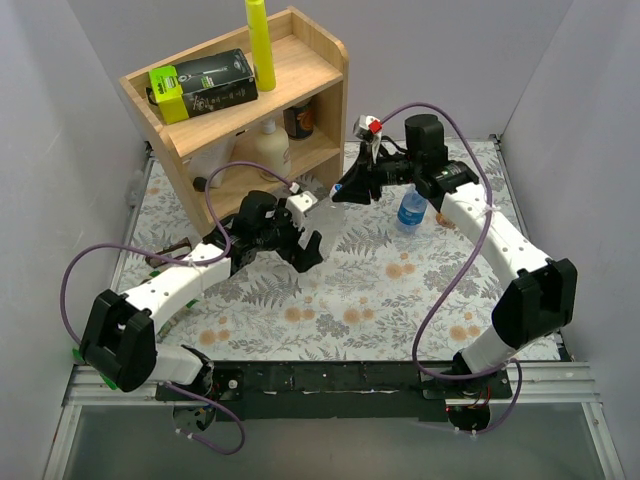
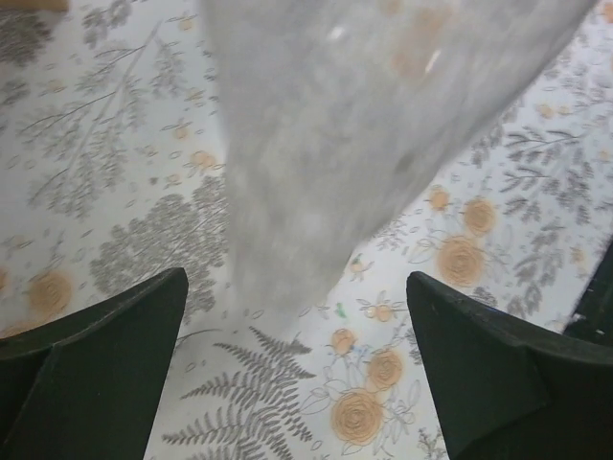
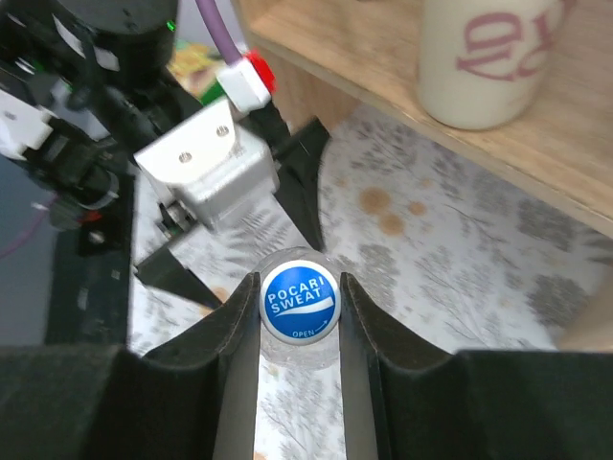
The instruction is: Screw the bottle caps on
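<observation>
Pinching noted: blue cap (image 3: 300,305) held between right gripper (image 3: 299,287) fingers, clear bottle (image 2: 364,144) axis straight ahead past fingertips. Left gripper (image 2: 297,280) spread wide, bottle flanked, not touched.

You had the cap (image 3: 300,302) between the fingers of your right gripper (image 3: 299,287), on top of the bottle (image 2: 364,134). That bottle stood between the spread fingers of your left gripper (image 2: 297,287), opposite. The shelf (image 3: 460,144) stood to the left of the right gripper, with a lotion bottle (image 3: 484,57) on it. A second bottle (image 1: 410,210) stood behind that gripper, beside its wrist.
</observation>
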Tool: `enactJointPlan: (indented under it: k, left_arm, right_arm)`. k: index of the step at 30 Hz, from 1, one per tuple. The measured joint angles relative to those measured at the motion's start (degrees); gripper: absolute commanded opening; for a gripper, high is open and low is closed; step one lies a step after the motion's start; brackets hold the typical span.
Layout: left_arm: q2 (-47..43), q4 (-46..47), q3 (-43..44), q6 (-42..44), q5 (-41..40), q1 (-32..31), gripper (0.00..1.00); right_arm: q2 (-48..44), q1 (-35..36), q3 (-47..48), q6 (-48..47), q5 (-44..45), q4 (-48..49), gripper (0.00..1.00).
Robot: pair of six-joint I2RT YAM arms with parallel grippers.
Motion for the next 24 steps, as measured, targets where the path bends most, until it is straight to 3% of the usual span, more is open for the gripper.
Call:
enactJointPlan:
  k: [4,9,16,24]
  left_arm:
    - [-1.64,-2.14,-0.24,1.11,-4.26,0.17,0.98]
    - [-7.41,-7.34,-3.08,6.78,-1.68,0.13,0.98]
    - [-10.40,-10.08,-8.85,7.43,-0.35,0.20,0.98]
    - [-9.27,-11.15,-9.20,7.32,0.55,0.33,0.98]
  right_arm:
    - [-1.31,-0.74,3.19,-13.07,5.01,-11.67,0.08]
    - [-4.28,-1.44,1.73,-23.98,11.04,-19.28,0.08]
    - [-5.77,-2.91,-6.36,-30.03,12.50,-20.22,0.11]
    - [-6.91,-3.65,-11.85,-30.62,12.00,-17.94,0.15]
